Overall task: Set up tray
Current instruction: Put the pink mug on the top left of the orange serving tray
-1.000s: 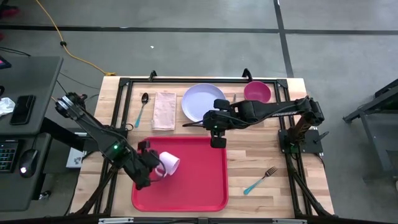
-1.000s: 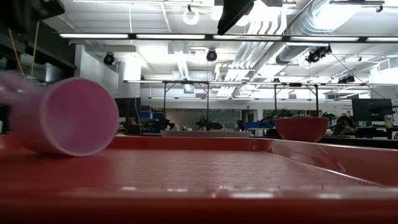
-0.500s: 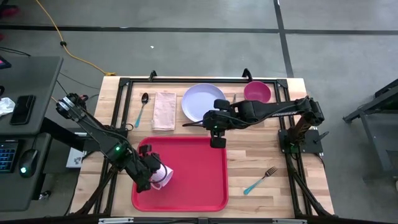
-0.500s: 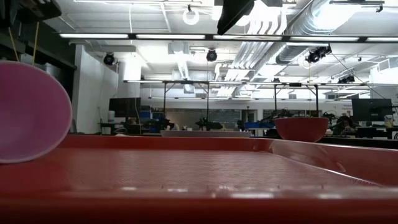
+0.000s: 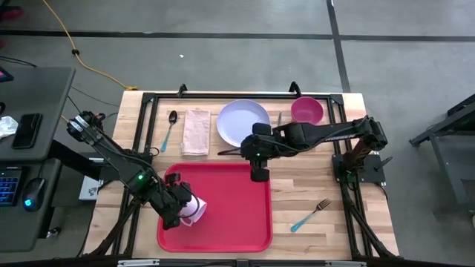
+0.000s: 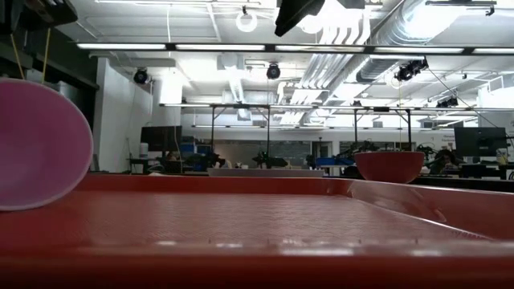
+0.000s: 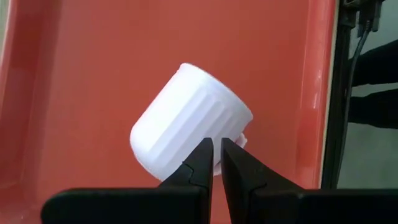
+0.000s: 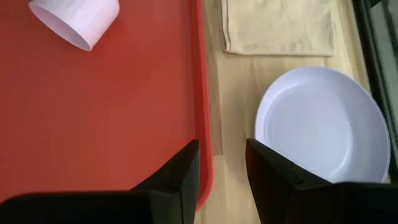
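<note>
The red tray (image 5: 230, 222) lies on the near middle of the wooden table. Over its left part a white cup (image 5: 194, 208) is tipped on its side, with my left gripper (image 5: 178, 210) shut on it. In the low view the cup (image 6: 36, 144) fills the left edge, one round end toward the camera. My right gripper (image 5: 257, 173) hangs open above the tray's far right corner, nothing between its fingers (image 8: 180, 177), well clear of tray and table. My left gripper pinches a thin white part sticking out of the cup's side (image 7: 239, 142), apparently its handle, between its two fingers (image 7: 200, 163). The fingers slant down from the table's left. The cup is tilted on its side; I cannot tell whether it touches the tray (image 7: 87, 62).
Beyond the tray, along the far edge, lie a teal-handled spoon (image 5: 169, 127), a beige napkin (image 5: 196, 131), a pale plate (image 5: 239, 122) and a magenta bowl (image 5: 306, 110). A teal-handled fork (image 5: 312, 213) lies to the tray's right.
The cup has swung in my left gripper's hold toward the tray's near left, ending closer to the low camera with its round end turned more toward it. It has held still for the last half second.
</note>
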Available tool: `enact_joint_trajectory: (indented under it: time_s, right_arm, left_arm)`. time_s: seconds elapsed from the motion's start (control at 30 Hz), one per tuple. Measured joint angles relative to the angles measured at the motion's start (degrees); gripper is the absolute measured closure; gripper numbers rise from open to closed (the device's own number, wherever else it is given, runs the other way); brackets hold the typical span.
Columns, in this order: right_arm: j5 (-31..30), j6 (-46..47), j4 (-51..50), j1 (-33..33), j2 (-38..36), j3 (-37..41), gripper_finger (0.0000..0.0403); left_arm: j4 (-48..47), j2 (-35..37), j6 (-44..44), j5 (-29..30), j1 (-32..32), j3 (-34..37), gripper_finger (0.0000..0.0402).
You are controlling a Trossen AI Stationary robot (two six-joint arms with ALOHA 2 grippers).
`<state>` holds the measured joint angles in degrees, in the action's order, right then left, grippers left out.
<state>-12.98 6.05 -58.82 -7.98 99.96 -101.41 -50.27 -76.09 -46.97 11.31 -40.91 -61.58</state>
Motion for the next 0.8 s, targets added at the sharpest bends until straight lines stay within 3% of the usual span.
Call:
enact_joint_trajectory:
  time_s: [0.27,0.8]
  right_arm:
    - [1.32,-1.03,0.65,-1.46,0.00,0.00,0.0295]
    - [4.98,-9.14,12.85,-8.13,4.28,0.02,0.0295]
  left_arm:
    - [-2.85,0.00,-3.22,0.14,0.00,0.02,0.0339]
    - [-10.39,0.04,-10.96,-1.92,-1.39,0.04,0.0339]
